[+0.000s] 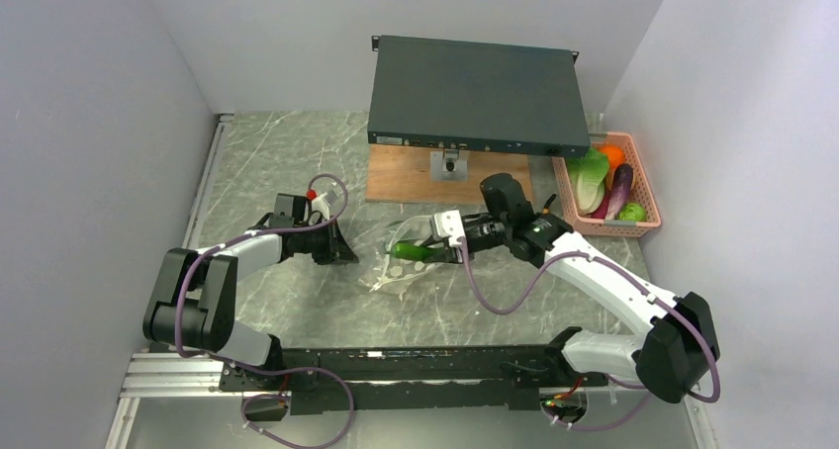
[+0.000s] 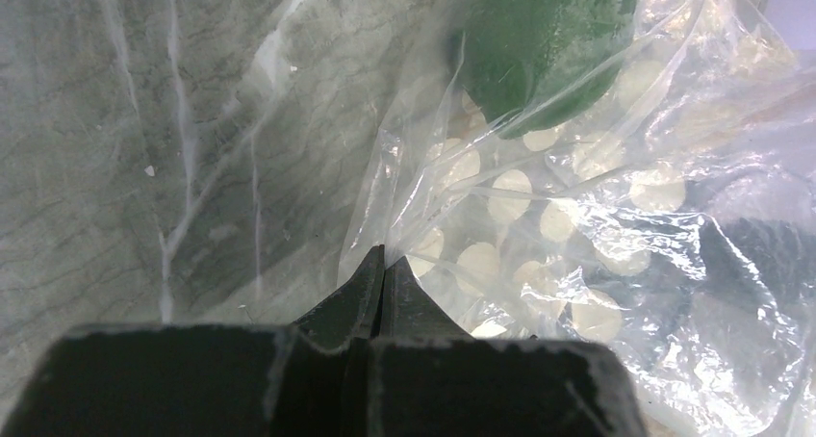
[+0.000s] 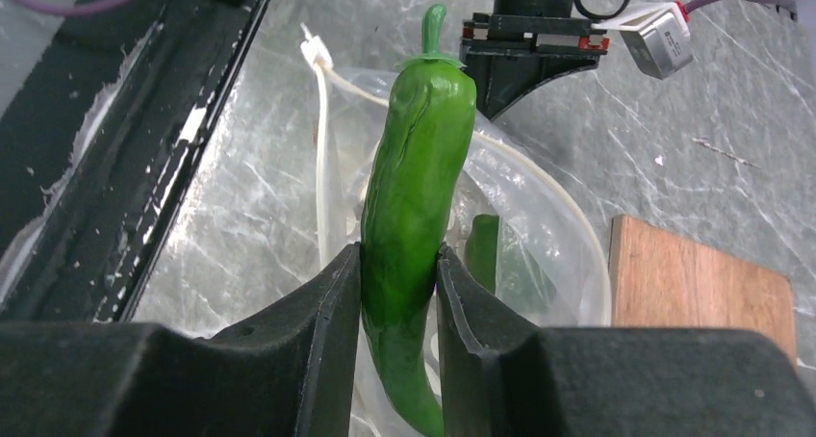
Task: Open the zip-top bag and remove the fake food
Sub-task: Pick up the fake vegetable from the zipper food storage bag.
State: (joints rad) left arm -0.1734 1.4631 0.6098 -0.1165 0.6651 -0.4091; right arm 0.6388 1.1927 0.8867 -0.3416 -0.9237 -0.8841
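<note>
The zip-top bag [image 1: 394, 276] is clear with white dots and lies crumpled on the marble table between the arms. Its mouth is open in the right wrist view [image 3: 539, 196]. My left gripper [image 2: 385, 264] is shut on the bag's edge [image 2: 500, 216], at the bag's left side [image 1: 348, 254]. My right gripper [image 3: 399, 264] is shut on a green plastic pepper [image 3: 416, 167] and holds it stem-first over the bag's mouth [image 1: 408, 251]. Another green shape [image 3: 484, 254] shows inside the bag. Other fake food lies in the pink basket [image 1: 608, 228].
The basket at the right wall holds lettuce [image 1: 591, 177], an orange ball [image 1: 613, 154], a purple piece [image 1: 620, 190] and a round green piece [image 1: 633, 212]. A dark flat box [image 1: 475, 93] rests on a wooden board [image 1: 416, 177] behind the bag.
</note>
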